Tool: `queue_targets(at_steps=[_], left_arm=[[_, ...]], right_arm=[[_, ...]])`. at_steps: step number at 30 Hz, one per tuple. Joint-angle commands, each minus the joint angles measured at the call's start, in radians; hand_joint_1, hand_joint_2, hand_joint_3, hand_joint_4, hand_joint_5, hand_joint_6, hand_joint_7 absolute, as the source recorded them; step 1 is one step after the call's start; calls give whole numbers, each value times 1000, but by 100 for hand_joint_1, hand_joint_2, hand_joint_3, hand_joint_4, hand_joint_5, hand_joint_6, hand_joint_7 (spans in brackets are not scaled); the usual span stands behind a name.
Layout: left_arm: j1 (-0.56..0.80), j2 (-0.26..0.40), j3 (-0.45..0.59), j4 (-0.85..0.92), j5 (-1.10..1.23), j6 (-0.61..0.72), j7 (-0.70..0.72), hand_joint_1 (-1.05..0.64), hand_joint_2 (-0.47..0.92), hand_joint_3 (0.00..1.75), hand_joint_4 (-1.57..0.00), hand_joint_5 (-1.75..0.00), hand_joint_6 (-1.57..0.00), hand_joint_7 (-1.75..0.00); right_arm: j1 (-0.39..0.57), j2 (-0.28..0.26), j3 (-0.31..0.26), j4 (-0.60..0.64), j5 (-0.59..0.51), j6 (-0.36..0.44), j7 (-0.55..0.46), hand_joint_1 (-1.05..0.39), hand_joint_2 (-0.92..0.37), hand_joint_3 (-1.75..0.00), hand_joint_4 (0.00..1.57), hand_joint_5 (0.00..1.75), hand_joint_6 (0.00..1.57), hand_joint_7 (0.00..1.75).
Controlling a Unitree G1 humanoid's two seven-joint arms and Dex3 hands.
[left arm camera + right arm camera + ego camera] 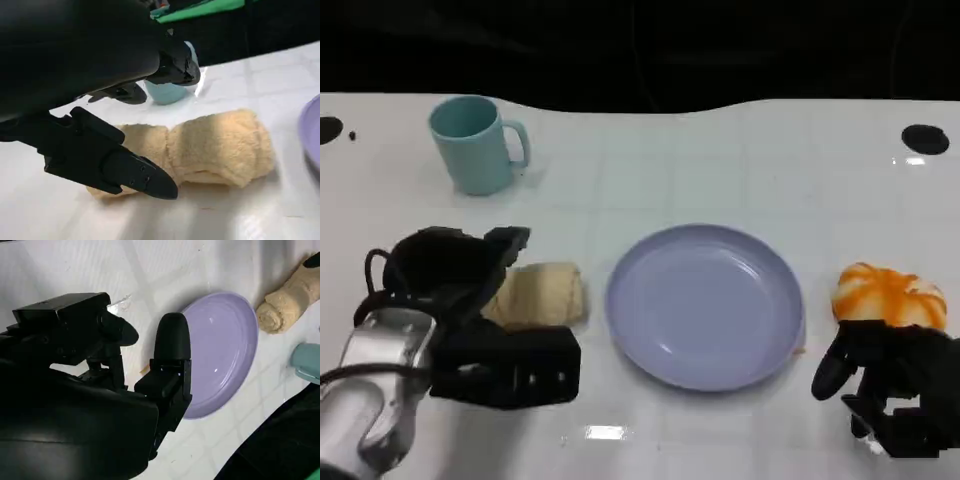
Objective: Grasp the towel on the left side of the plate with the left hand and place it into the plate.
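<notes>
Silver left forearm (370, 385), black cable, black left hand (470, 300), black right hand (900, 385)

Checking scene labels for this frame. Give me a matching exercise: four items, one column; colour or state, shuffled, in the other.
Things:
1. towel
2. plate
3. cup
4. left hand

States:
A. lavender, nothing on it
B. teal, upright at the table's far left
C. beige, rolled, lying left of the plate
D. black, fingers apart above and around the roll

Pairs: 1-C, 2-A, 3-B, 4-D
</notes>
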Motion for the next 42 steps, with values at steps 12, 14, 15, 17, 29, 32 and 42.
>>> queue_targets(at_steps=[12, 14, 15, 17, 29, 32, 42], left_arm=[[-306, -109, -142, 592, -31, -77, 104, -59, 86, 0, -43, -6, -30, -1], [-328, -119, -149, 649, -50, -99, 112, -56, 87, 1, -45, -6, -31, -1], [-336, -122, -152, 674, -60, -114, 114, -52, 89, 1, -47, -6, -33, -2], [-350, -124, -158, 716, -78, -141, 115, -48, 91, 3, -50, -6, -36, -2], [-310, -104, -113, 797, -205, -337, 357, -22, 92, 25, -85, -138, -119, -18], [-283, -102, -101, 802, -211, -374, 524, -20, 92, 23, -86, -171, -67, -153], [-248, -102, -35, 744, -260, -395, 732, -21, 69, 80, -85, -175, -56, -175]], right_arm=[[3, -11, 0, -11, -10, 4, -11, 11, -80, -70, 60, 156, 62, 129], [5, -11, 0, -12, -8, 1, -11, 10, -80, -70, 60, 155, 62, 129], [5, -10, -1, -11, -5, 0, -11, 11, -80, -69, 60, 156, 62, 129], [5, -8, -2, -9, -1, -4, -10, 11, -81, -69, 60, 156, 62, 130], [4, -9, -4, -11, 1, 1, -8, 10, -80, -71, 61, 156, 62, 131], [5, -10, -4, -11, 1, -2, -8, 10, -80, -71, 61, 155, 62, 131], [4, -9, -4, -8, 0, -4, -10, 10, -80, -71, 61, 155, 62, 130]])
